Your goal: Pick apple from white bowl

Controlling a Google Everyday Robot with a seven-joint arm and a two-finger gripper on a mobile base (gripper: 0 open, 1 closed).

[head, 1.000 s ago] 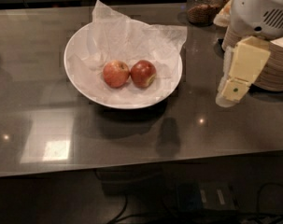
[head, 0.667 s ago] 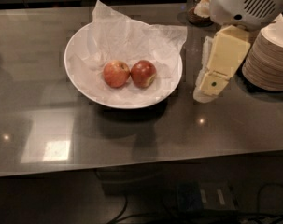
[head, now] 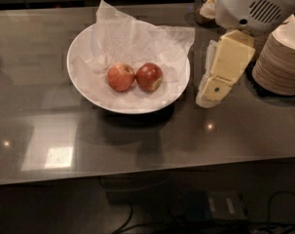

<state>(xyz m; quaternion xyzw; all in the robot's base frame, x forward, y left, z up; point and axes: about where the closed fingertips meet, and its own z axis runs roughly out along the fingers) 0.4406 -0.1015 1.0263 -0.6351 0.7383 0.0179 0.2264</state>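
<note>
Since a second ago, we see that the cream-and-white two-finger gripper (head: pixel 210 95) has swung across from in front of the stack of beige disposable bowls (head: pixel 281 57) toward the large, shallow, glossy white bowl (head: pixel 137 107); the fruit and the bowl have not shifted. The gripper now hangs tip-down over the dark, glossy grey countertop (head: pixel 137 150), under the robot's rounded white arm housing (head: pixel 254 4). Its jaws are spread wide, and nothing sits between them.

Seen from the camera, the white bowl's rim lies just to the left of the jaws, close to them but apart. Crinkled white paper (head: pixel 137 33) lines the bowl, and one corner of it spills over the rim toward the jaws. The deep-red apple with a small yellow-green patch (head: pixel 149 76) rests on that paper near the bowl's middle, left of the jaws and well apart from them. The paler pinkish-orange apple (head: pixel 120 77) touches it on the side away from the jaws. The beige stack stands to the right of the jaws, and a glass jar with brown contents (head: pixel 204 6) stands behind them, partly hidden by the housing.
</note>
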